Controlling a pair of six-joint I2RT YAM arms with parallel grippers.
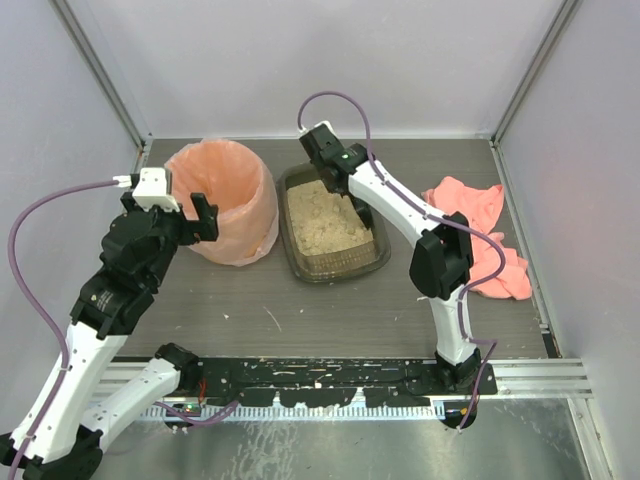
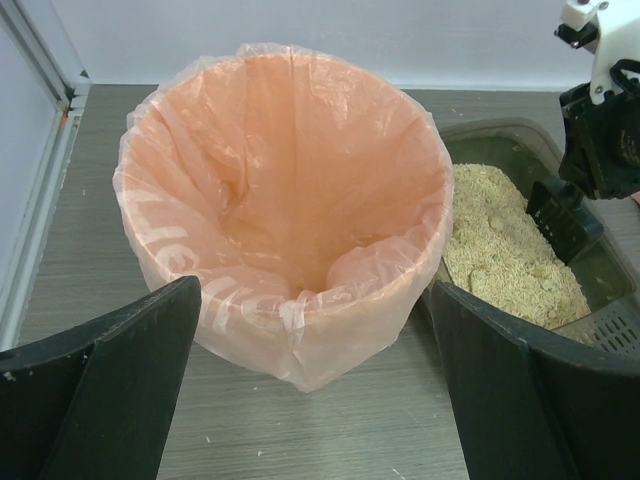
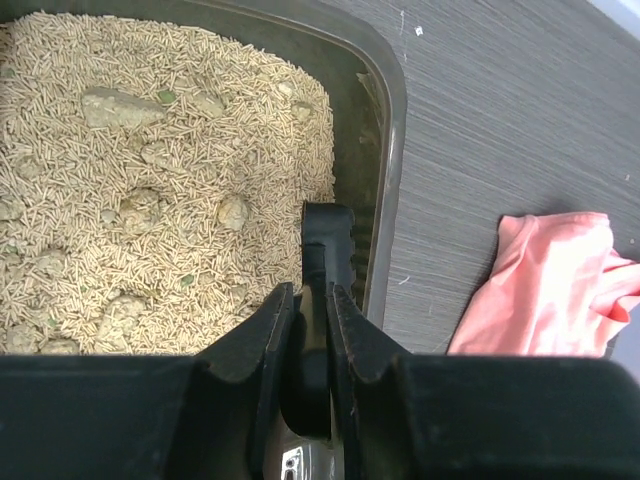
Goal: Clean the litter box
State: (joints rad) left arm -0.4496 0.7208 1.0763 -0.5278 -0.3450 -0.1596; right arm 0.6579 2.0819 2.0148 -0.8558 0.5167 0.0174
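- The left gripper (image 2: 315, 290) stands spread wide and holds nothing; it hovers beside the near side of the round bin (image 1: 225, 200), one finger (image 2: 120, 370) to either side of it in the wrist view, apart from the bag.
- The right gripper (image 3: 308, 300) is clamped tight on the handle of a black scoop (image 3: 327, 240), whose far end rests on the litter by the tray's right wall.
- The table (image 1: 300, 310) is grey with a wood grain, closed in by pale walls (image 1: 320, 60) on the back and both sides.
- A peach-pink bag (image 2: 290, 200) lines the bin and folds over its rim.
- A pink cloth (image 1: 475, 235) lies crumpled on the table, right of the tray and apart from it.
- The litter box (image 1: 335, 275) sits at the middle of the table, just beside the bin on its right; it is a shallow dark olive tray with rounded corners.
- Beige pellet litter (image 3: 150, 200) fills most of it.
- Several pale clumps (image 3: 118, 105) lie scattered on the pellets.
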